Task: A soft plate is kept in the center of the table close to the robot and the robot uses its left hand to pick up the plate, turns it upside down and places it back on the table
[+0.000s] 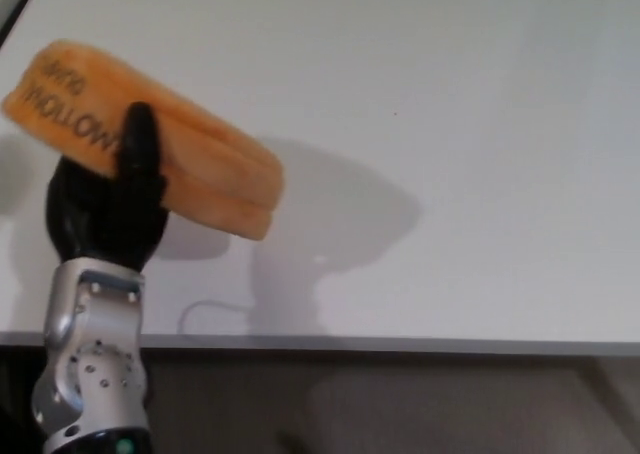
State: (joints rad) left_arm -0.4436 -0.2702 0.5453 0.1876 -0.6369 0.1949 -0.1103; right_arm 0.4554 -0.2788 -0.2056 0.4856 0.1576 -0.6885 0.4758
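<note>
The soft orange plate [200, 169], folded double with black lettering on its upper face, hangs in the air at the left of the head view, tilted with its right end lower. My left hand [110, 199] is shut on it from below, one black finger crossing its near edge. The silver wrist rises from the bottom left corner. The plate casts a wide shadow on the white table [450, 124] under it. My right hand does not show.
The table's near edge [400, 344] runs across the bottom of the picture, with a dark floor area below it. A dark strip cuts the top left corner.
</note>
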